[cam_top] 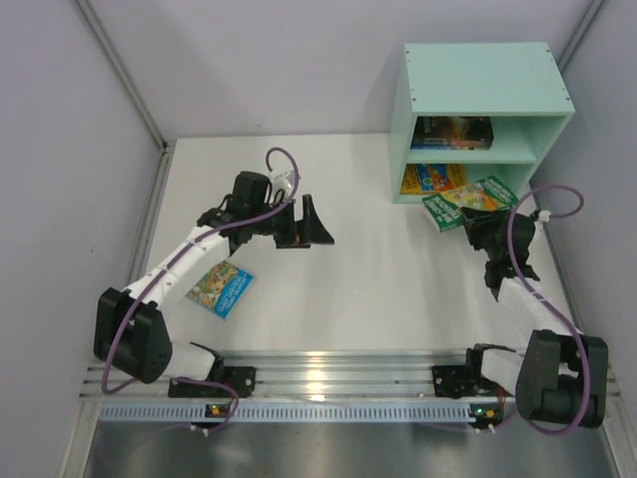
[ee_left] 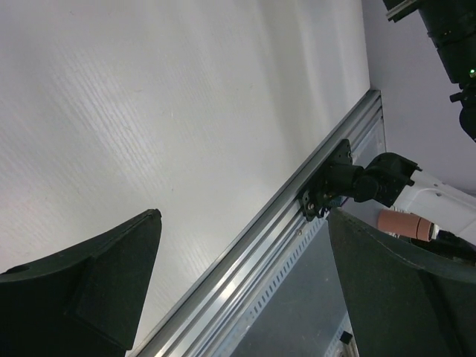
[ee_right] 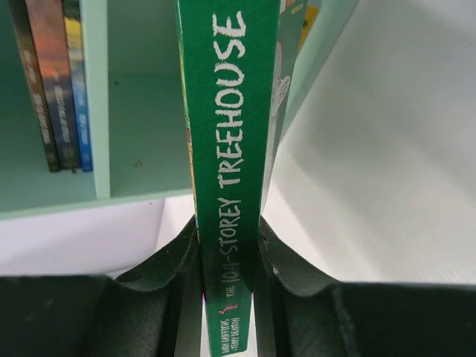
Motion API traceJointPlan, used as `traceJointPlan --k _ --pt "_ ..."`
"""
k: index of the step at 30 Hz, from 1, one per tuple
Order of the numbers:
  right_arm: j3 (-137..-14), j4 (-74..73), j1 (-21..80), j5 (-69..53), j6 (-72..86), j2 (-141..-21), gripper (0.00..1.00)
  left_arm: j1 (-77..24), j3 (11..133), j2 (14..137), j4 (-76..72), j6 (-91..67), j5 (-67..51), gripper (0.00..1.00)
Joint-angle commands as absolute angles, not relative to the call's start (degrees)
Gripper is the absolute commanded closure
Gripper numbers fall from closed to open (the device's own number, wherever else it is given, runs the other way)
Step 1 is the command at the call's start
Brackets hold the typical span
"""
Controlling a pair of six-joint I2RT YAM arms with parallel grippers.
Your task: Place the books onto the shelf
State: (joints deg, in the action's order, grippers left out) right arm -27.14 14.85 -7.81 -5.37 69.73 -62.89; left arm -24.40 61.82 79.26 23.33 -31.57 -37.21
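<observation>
The mint-green shelf (cam_top: 478, 75) stands at the back right. Dark books (cam_top: 453, 131) lie in its upper compartment and an orange-yellow book (cam_top: 430, 178) in the lower one. My right gripper (cam_top: 476, 224) is shut on a green book (cam_top: 466, 200), held just in front of the lower compartment. The right wrist view has this green book's spine (ee_right: 230, 149) clamped between both fingers (ee_right: 167, 268), with several book spines (ee_right: 56, 82) in the shelf (ee_right: 141, 104) to the left. A light-blue book (cam_top: 221, 288) lies on the table at the left. My left gripper (cam_top: 307, 227) hovers open above the table's middle, empty (ee_left: 242, 253).
An aluminium rail (cam_top: 328, 373) runs along the near table edge, holding both arm bases. White walls close in the table on the left, back and right. In the left wrist view, the rail (ee_left: 282, 216) and the right arm's base (ee_left: 357, 182) show beyond the fingers.
</observation>
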Motion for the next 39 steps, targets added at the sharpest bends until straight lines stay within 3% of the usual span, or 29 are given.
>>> traceJointPlan --k 1,19,39 --pt "-30.6 31.5 -8.7 -0.3 72.9 -64.5 1.0 -24.0 64.2 78.5 19.9 -30.1 -40.1 0.01" --pt "-36.6 57.6 -4.3 6.1 79.3 -87.8 1.0 -23.6 63.5 78.5 11.3 -35.0 -45.6 0.01" --pt "-50.7 57.4 4.9 11.2 81.9 -110.7 1.0 -23.6 63.3 79.9 11.4 -34.5 -47.0 0.01"
